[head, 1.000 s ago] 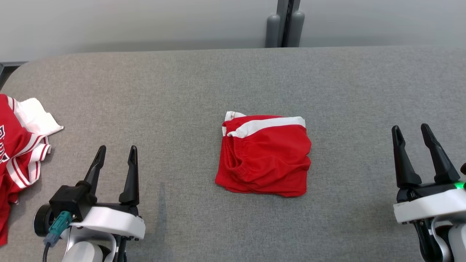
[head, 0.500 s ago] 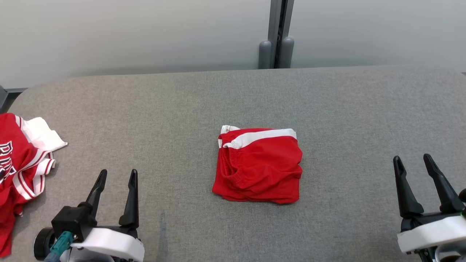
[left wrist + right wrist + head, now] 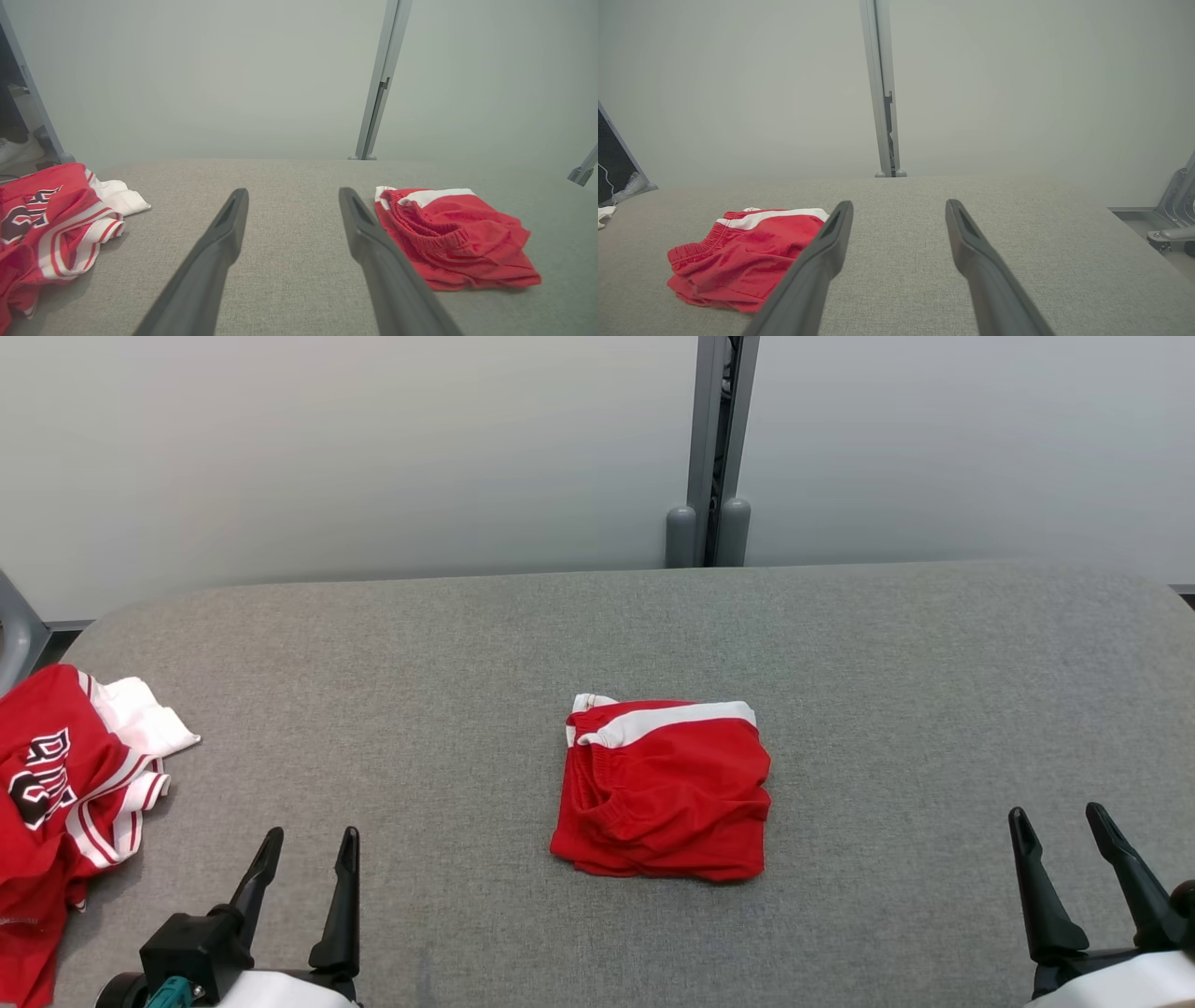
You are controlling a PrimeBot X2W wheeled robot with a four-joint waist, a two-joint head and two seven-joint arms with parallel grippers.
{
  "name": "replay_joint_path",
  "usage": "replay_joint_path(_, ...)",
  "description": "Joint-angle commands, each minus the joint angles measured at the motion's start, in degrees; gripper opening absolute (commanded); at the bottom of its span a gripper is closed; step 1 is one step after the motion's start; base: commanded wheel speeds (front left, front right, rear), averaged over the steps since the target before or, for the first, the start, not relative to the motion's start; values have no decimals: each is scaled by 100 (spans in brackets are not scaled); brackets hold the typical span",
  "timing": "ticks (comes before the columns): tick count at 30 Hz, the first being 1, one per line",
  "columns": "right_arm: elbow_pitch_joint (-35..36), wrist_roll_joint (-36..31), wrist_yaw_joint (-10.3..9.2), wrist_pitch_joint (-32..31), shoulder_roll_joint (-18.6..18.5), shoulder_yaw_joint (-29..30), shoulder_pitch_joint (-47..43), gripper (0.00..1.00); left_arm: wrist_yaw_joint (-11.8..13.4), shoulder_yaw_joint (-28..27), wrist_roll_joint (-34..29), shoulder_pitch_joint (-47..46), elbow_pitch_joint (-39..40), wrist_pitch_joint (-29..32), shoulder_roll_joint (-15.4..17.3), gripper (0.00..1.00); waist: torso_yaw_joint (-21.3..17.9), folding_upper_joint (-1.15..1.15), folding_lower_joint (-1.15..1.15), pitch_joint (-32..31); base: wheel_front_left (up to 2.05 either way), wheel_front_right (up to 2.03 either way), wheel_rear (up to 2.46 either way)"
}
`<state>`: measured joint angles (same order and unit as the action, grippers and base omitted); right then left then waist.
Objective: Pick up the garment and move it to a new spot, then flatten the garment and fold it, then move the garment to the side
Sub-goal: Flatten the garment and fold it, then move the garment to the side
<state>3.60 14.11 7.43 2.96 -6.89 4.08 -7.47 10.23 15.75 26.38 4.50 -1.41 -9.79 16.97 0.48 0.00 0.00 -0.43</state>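
While left gripper [image 3: 311, 835] and right gripper [image 3: 1056, 814] sat spread, empty, garment [image 3: 663, 793] lay folded between them; I judged only the side move remained.

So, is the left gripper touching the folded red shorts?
Apart. In the head view the open left gripper stands at the lower left, and a strip of bare grey table lies between it and the shorts.

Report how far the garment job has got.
Done, by the look of it: the red shorts lie folded into a compact square in the middle of the table. In hand: nothing; the left gripper and right gripper stand open, clear of the shorts. Left: moving the shorts to the side.
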Motion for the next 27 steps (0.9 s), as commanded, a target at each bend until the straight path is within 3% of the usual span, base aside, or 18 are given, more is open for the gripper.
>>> replay_joint_path(1,74,-29,11,-45,12,34,-68,100,43,-22,38,53,53,10,35,100,3,0,0,-30,0,0,0)
replay_joint_path(27,86,-159,11,-173,114,85,-99,100,83,-2,129,-45,108,88,142,100,50,0,0,-49,0,0,0)
